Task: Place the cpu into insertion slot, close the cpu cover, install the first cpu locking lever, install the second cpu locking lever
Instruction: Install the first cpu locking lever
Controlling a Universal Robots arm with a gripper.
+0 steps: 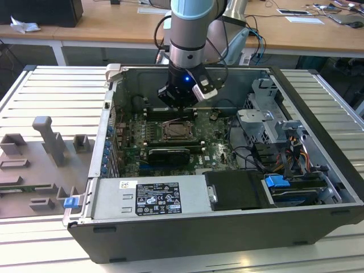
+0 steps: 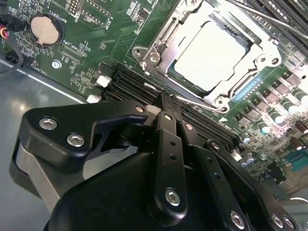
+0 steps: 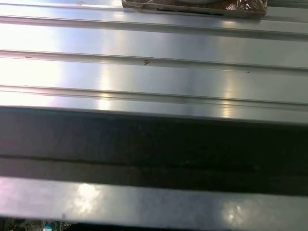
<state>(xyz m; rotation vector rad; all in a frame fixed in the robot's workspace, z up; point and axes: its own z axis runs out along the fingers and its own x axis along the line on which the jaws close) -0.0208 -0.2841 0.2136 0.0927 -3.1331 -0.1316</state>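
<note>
Claw pressed together, empty, poised just beside insertion slot | cpu seated flat in slot, mid green board, inside open case on desk | cpu cover looks down around chip | lever along near socket edge; advice: push steadily, hook fully under catch.
</note>
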